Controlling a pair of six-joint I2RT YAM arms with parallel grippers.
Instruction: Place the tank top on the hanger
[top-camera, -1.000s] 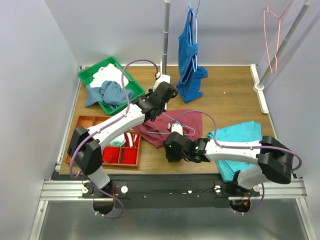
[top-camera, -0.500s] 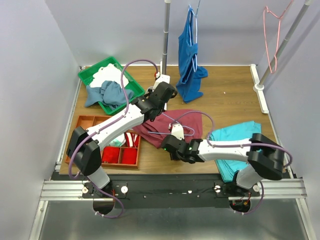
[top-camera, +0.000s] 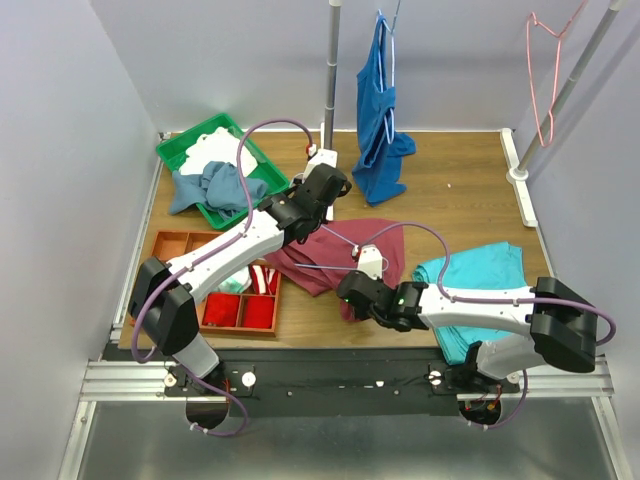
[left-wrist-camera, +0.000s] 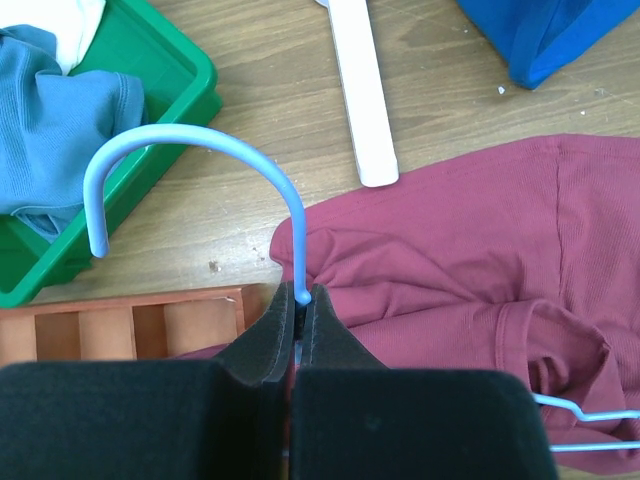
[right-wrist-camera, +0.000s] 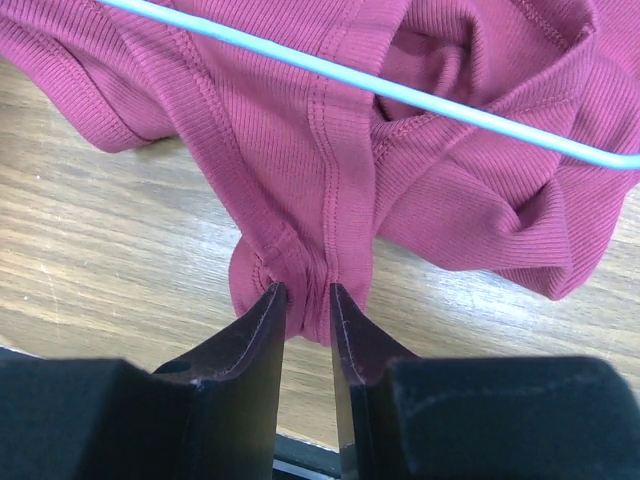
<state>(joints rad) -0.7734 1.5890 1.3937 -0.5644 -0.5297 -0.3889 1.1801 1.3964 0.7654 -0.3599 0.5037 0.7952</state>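
Found crumpled at the front centre of the table (top-camera: 470, 205): the tank top (top-camera: 335, 255), between the brown compartment tray (top-camera: 172, 245) on the left and the turquoise trousers (top-camera: 480, 275) on the right. Found lying across the folds of that cloth: the hanger (left-wrist-camera: 200, 140), with its hook arching out toward the green bin (left-wrist-camera: 185, 75). Clamped hard in the left gripper (left-wrist-camera: 300, 302) at the neck just below the hook, with no gap visible beside the wire. Grasped in the right gripper (right-wrist-camera: 308, 292): a bunched fold at the near edge of the maroon cloth, along a ribbed seam, pressed against both fingertips (right-wrist-camera: 270, 300). Spread away from that claw: the rest of the garment, fanning outward over the wood and crossed farther out by the pale wire, well clear of the tips. Touching the tabletop at the pinched edge or raised off it: cannot tell. Hanging on the rear pole, apart from all this: a blue top (top-camera: 378, 120).
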